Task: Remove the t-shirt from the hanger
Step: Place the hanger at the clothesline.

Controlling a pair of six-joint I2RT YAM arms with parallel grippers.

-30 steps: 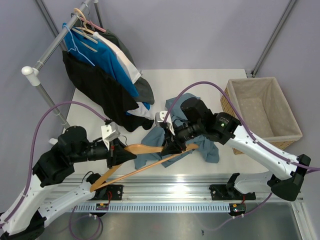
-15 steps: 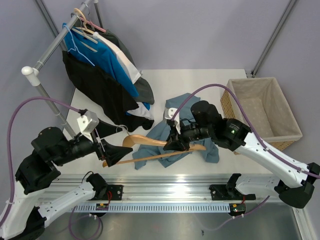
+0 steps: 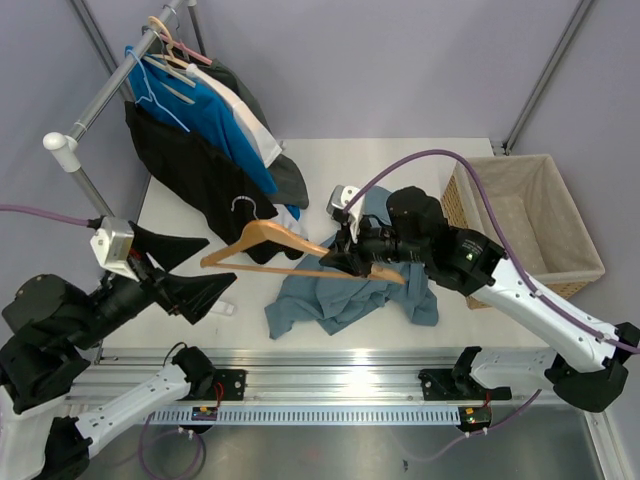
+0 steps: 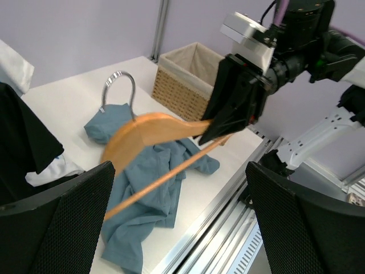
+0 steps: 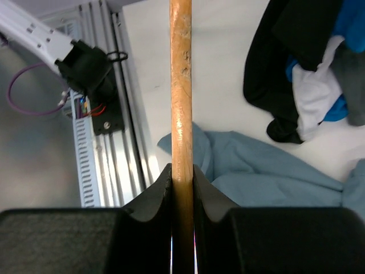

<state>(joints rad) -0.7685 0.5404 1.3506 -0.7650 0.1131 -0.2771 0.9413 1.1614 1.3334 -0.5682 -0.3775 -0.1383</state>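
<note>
Left gripper [image 3: 185,268]: nearest, at seven o'clock of the table; black mesh-faced fingers spread wide, holding nothing, well apart from the hanger.
T-shirt [image 3: 335,298]: dusty-blue knit, soft and crumpled, heaped on the white table [image 3: 420,170] at six o'clock; it looks free of the hanger.
Right gripper [image 3: 352,258]: clamped on the hanger's lower bar, near its three o'clock end.
Wooden hanger [image 3: 265,240]: varnished, curved shoulders, steel hook, lifted above the shirt.
Doing it well: keep the hanger raised and level, clear of the folds, before setting it aside.
Wicker basket [image 3: 525,220]: woven, cloth-lined, at three o'clock.
Clothes rail [image 3: 115,85]: dark and blue garments hanging, eleven o'clock.
</note>
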